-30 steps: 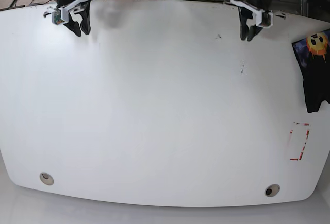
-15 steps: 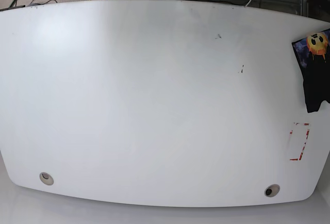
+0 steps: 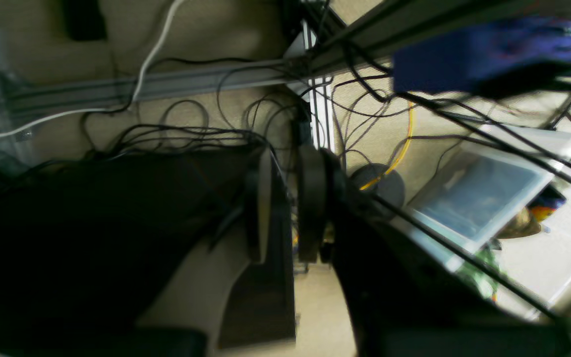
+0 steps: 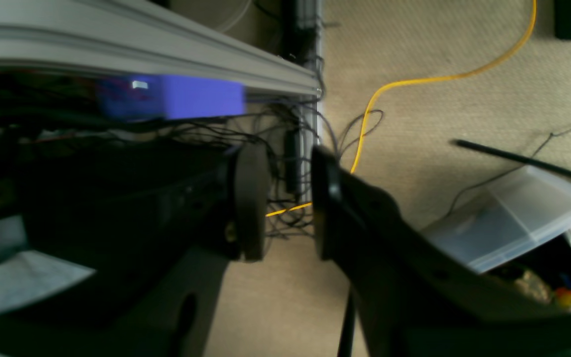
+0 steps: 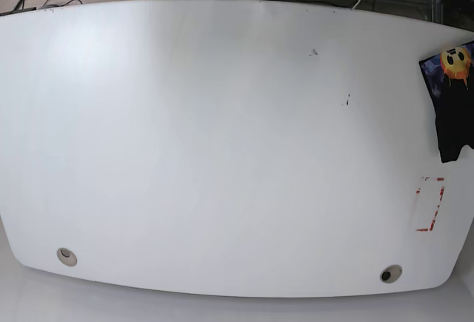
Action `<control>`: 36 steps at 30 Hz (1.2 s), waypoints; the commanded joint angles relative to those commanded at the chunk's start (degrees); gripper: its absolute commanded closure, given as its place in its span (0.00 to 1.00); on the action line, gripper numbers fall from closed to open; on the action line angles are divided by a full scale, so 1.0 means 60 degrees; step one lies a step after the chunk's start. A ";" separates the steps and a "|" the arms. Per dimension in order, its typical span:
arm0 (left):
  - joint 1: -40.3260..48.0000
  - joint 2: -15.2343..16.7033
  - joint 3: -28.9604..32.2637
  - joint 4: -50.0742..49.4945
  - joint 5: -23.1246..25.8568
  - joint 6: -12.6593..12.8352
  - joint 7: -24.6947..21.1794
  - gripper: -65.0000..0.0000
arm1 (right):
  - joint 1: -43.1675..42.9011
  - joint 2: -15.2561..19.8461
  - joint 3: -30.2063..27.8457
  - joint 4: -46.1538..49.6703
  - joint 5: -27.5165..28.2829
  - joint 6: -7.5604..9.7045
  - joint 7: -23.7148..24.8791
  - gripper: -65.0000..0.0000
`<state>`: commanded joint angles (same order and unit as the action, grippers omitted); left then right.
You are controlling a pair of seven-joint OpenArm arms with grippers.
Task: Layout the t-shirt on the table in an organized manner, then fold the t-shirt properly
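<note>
With left gripper [image 3: 284,213] and right gripper [image 4: 289,213] parted and empty beyond the table [image 5: 222,152], folding appears finished (the black printed garment [image 5: 453,118] lies far right), likely requiring only rest.

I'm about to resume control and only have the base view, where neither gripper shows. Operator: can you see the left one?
Observer: Yes, the left wrist view shows the left gripper, its fingers a little apart.
Operator: And the right one?
Observer: The right gripper is open in its own wrist view, with nothing between its fingertips.
Operator: What lies beyond it?
Observer: A yellow cable runs across the floor, near a translucent bin.
</note>
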<state>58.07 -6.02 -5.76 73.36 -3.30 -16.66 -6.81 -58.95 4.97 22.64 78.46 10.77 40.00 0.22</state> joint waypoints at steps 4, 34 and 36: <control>-0.0879 0.0000 0.0029 -0.1099 0.0000 0.0000 0.0000 0.88 | 0.1363 0.0073 0.0000 -0.1846 -0.0586 0.0000 0.0000 0.78; -0.7004 0.0029 0.0967 -0.8982 0.0000 0.1626 0.0864 0.87 | 0.5919 0.0147 -0.0015 -0.7033 -0.3531 -0.1077 0.0000 0.77; -0.7077 0.0044 0.1084 -0.8996 0.0000 0.1773 0.0777 0.87 | 0.6007 0.0132 -0.0015 -0.7179 -0.3678 -0.1209 0.0000 0.77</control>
<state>15.60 -5.76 0.75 19.38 -3.30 -6.02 -2.15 -22.90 5.76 22.55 35.38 -11.30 32.75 0.22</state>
